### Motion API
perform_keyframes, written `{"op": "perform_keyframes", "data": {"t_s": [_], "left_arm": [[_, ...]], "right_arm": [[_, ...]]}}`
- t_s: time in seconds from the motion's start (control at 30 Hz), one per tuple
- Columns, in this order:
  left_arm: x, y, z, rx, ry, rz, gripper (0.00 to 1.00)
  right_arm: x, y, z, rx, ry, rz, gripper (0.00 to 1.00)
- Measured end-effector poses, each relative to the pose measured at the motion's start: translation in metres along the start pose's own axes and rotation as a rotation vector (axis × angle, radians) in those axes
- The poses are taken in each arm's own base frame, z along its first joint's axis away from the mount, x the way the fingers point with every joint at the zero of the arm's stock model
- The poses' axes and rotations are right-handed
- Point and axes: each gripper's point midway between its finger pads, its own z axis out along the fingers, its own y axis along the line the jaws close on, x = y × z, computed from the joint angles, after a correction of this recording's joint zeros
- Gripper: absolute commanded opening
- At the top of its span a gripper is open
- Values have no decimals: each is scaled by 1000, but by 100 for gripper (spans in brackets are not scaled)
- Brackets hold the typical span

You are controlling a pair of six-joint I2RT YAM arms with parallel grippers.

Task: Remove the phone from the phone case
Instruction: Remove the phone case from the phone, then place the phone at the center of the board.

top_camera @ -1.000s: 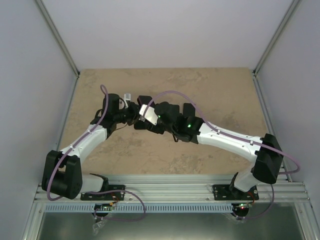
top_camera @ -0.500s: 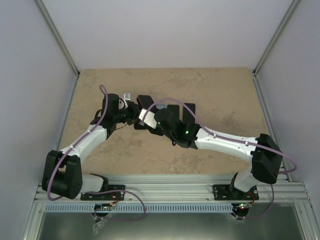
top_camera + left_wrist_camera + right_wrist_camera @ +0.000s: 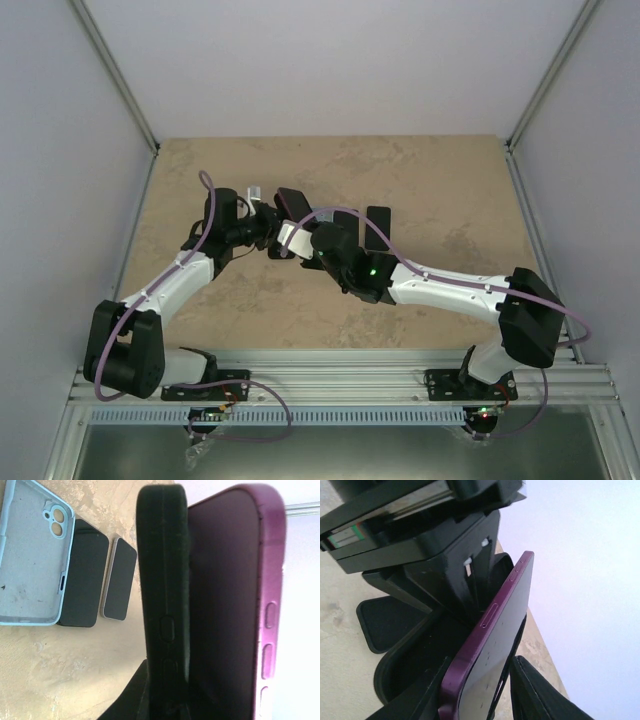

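Observation:
In the top view my left gripper (image 3: 266,224) and right gripper (image 3: 306,241) meet above the middle of the table. The left gripper (image 3: 169,702) is shut on the black phone case (image 3: 162,600), held on edge. The purple phone (image 3: 227,605) stands beside the case, partly out of it. In the right wrist view my right gripper (image 3: 480,695) is closing on the purple phone (image 3: 492,645), a finger (image 3: 540,695) on each side, with the black case (image 3: 405,655) behind it. The phone shows dark in the top view (image 3: 293,238).
A light blue empty case (image 3: 30,555), a black phone (image 3: 85,575) and a smaller pale-edged phone (image 3: 120,577) lie on the table below. A black flat item (image 3: 377,226) lies right of the grippers. Grey walls enclose the table on three sides.
My right arm has moved a little, uncovering more of the black item on the table. The left arm has held still with the case.

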Motion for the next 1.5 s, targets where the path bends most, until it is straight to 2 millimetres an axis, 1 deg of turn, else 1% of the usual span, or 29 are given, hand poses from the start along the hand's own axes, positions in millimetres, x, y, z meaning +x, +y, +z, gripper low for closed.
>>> {"op": "perform_keyframes", "data": {"t_s": [0.17, 0.3, 0.33, 0.43, 0.57, 0.67, 0.83, 0.97, 1.13, 1.2, 1.27, 1.4, 1.47, 1.5], "left_arm": [[0, 0, 0, 2, -1, 1, 0], [-1, 0, 0, -1, -4, 0, 0], [0, 3, -1, -9, -1, -7, 0], [0, 6, -1, -19, -3, -7, 0], [-1, 6, -1, -16, -5, 13, 0], [-2, 6, -2, -17, -9, 23, 0], [-6, 8, -3, -25, -22, 34, 0], [-9, 9, -4, -28, -31, 47, 0], [-10, 12, -5, -39, -37, 54, 0], [-11, 14, -5, -45, -40, 62, 0], [-11, 15, -6, -51, -42, 66, 0], [-14, 14, -7, -60, -46, 78, 0], [-15, 11, -7, -56, -48, 85, 0], [-16, 10, -7, -56, -48, 87, 0]], "right_arm": [[0, -5, 0, 29, 6, -27, 17], [0, -10, -1, 49, 14, -42, 2], [0, -15, -1, 64, 17, -40, 1], [-4, -24, -4, 78, 13, -26, 1], [-7, -29, -8, 63, 14, -8, 0], [-6, -36, -9, 42, 22, 17, 0], [-6, -64, -18, 34, 20, 86, 0], [0, -91, -31, 47, 12, 136, 1], [21, -122, -41, 69, 32, 194, 1], [36, -134, -46, 89, 45, 211, 1], [54, -142, -52, 106, 71, 221, 1], [103, -151, -65, 109, 147, 226, 1], [124, -153, -69, 108, 183, 218, 1], [139, -153, -70, 105, 206, 214, 0]]}}
